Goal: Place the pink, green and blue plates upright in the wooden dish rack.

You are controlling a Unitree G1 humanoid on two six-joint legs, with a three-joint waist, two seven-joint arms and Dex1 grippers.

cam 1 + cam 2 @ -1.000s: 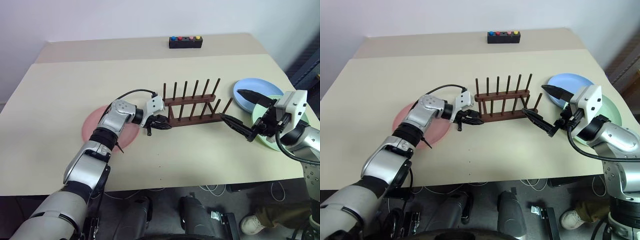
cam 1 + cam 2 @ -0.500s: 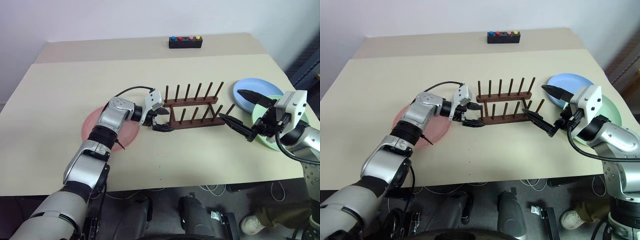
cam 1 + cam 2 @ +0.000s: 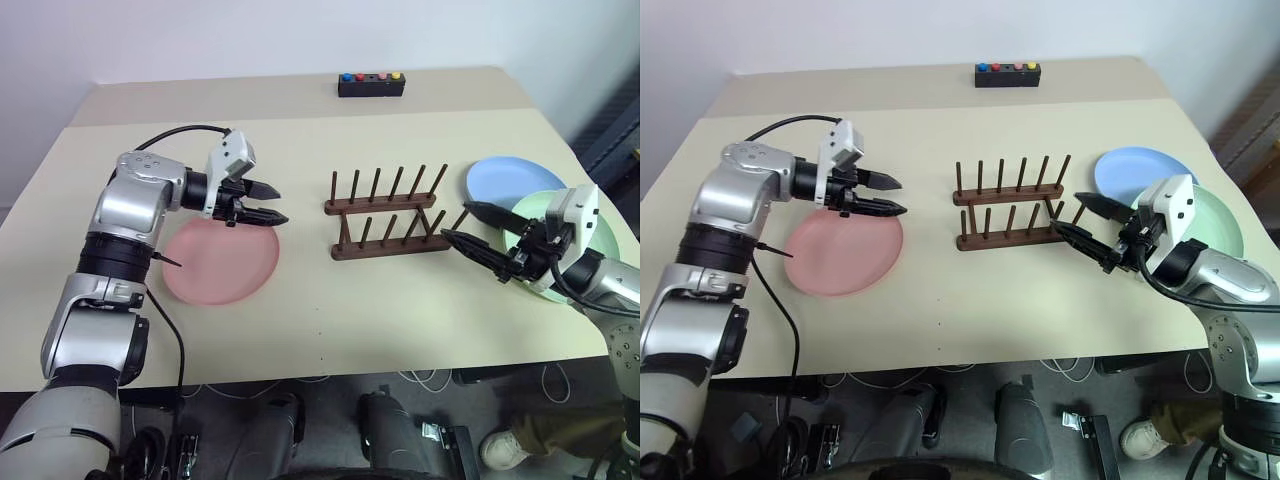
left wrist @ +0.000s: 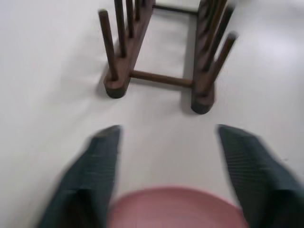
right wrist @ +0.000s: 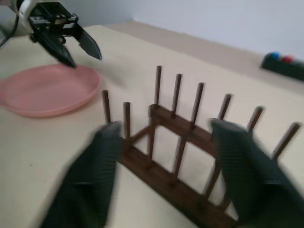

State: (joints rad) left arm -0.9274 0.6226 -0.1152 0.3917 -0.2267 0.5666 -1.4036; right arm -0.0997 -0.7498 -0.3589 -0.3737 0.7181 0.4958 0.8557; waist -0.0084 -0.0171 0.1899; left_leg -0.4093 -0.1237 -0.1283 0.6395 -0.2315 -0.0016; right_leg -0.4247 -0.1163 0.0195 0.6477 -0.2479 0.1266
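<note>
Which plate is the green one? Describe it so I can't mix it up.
Start at the wooden dish rack in the middle of the table. Two overlapping plates lie flat towards the robot's right. The green plate is the nearer one, pale mint, lying partly over the blue plate.

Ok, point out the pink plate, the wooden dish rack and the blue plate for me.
pink plate [image 3: 215,265]: left eye view, bare middle of the dish.
wooden dish rack [image 3: 392,246]: left eye view, near base rail.
blue plate [image 3: 500,180]: left eye view, middle of the dish.
</note>
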